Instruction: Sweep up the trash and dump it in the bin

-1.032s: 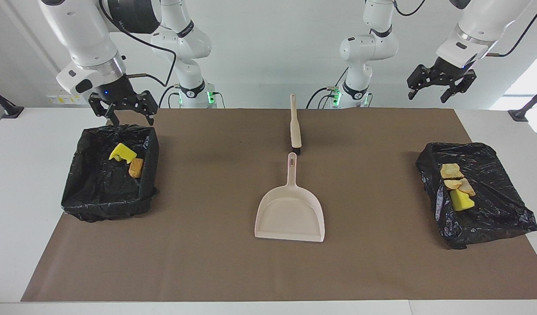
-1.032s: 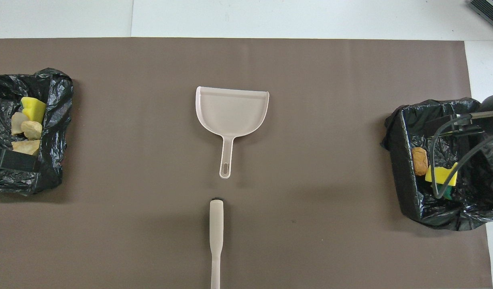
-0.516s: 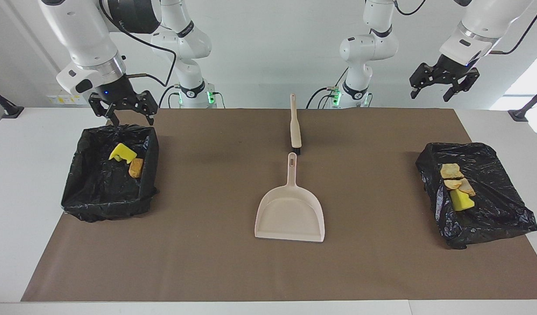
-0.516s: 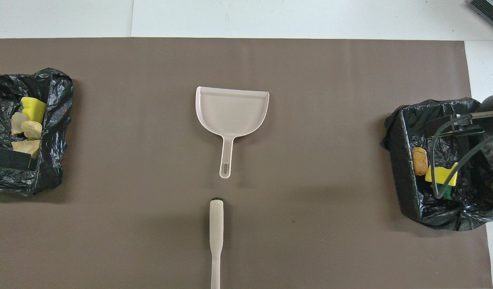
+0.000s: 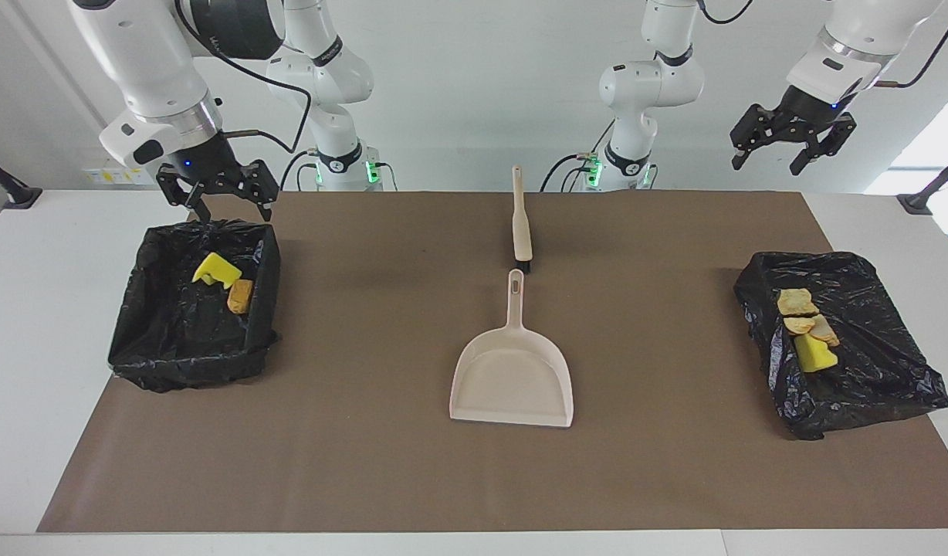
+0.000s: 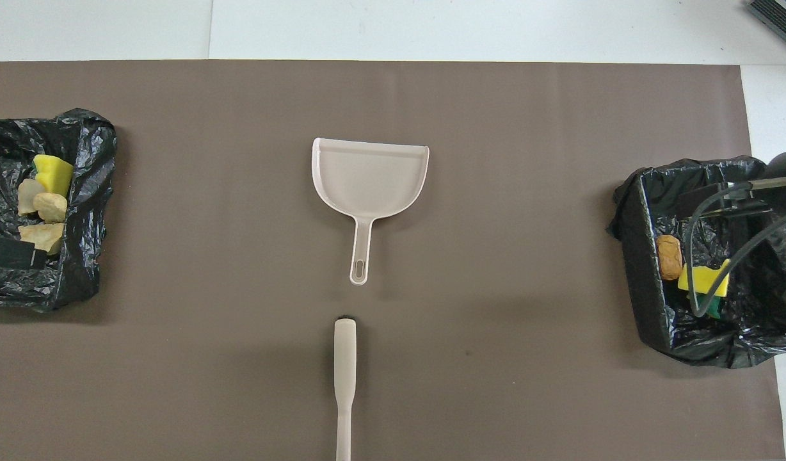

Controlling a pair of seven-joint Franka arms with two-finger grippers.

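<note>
A: Whereabouts of the trash (image 5: 225, 279)?
B: All binned, by the look of it. Two scraps in the bin (image 5: 126, 340) well under the fingers of the right gripper (image 5: 215, 202). Four more in the other bin (image 5: 891, 386), well below the fingers of the left gripper (image 5: 790, 147). None seen on the mat (image 5: 366, 463).
A: And the fingers themselves?
B: Spread wide on both, holding nothing. Right pair high over the bin's rim nearest the robots, left pair high in the air.
A: Dustpan (image 5: 512, 378) and brush (image 5: 523, 224)?
B: Flat on the mat, well apart from either pair of fingers and roughly midway between them. Brush head just beside the pan's handle tip.
A: Probably the wrap-up, then.
B: Looks that way. Best to keep the right fingers high up, clear of the black liner. Keep them open to avoid snagging the plastic, then park without knocking bins or tools
</note>
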